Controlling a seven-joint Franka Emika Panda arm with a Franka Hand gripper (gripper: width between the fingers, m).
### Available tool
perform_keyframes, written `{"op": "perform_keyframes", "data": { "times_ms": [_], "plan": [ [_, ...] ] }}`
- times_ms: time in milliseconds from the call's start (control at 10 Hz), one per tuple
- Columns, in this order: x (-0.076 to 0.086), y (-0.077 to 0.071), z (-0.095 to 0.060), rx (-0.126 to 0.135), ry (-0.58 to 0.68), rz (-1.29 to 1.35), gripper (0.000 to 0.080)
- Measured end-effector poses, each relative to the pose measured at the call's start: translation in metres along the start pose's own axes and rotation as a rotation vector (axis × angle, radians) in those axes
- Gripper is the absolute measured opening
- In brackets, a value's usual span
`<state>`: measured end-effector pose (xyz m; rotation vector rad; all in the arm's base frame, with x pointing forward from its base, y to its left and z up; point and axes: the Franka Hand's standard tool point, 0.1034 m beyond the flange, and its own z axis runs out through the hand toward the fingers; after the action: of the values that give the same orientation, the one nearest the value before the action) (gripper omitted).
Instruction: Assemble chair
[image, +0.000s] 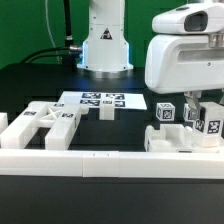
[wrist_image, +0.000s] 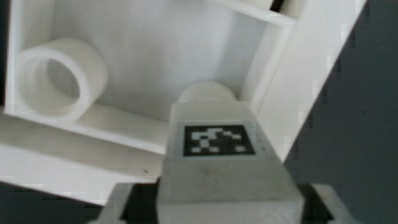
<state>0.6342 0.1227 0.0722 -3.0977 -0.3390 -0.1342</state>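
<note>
My gripper (image: 203, 108) hangs at the exterior view's right, over a group of white chair parts. In the wrist view it (wrist_image: 221, 205) is shut on a white chair leg (wrist_image: 217, 150) with a black-and-white tag on its face. The fingers (wrist_image: 128, 203) sit on both sides of the leg. The leg's tip points at a white chair frame part (wrist_image: 160, 60) with a round ring (wrist_image: 59, 78) in it. In the exterior view the held leg shows tags on two of its faces, above a white slab (image: 172, 140).
Cut-out chair frames (image: 40, 122) lie at the exterior view's left. The marker board (image: 97, 100) lies mid-table with a small white block (image: 107, 113) at its edge. The long white border rail (image: 70, 157) runs along the front. The arm's base (image: 104, 40) stands behind.
</note>
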Motion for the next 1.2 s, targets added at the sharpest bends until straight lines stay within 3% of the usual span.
{"op": "perform_keyframes", "data": {
  "times_ms": [500, 1000, 1200],
  "plan": [
    [-0.0010, 0.0018, 0.0012, 0.006, 0.007, 0.566, 0.0285],
    [-0.0013, 0.0034, 0.0016, 0.015, 0.004, 0.845, 0.0285],
    [-0.0014, 0.0053, 0.0015, 0.033, -0.003, 1.009, 0.0285]
  ]
}}
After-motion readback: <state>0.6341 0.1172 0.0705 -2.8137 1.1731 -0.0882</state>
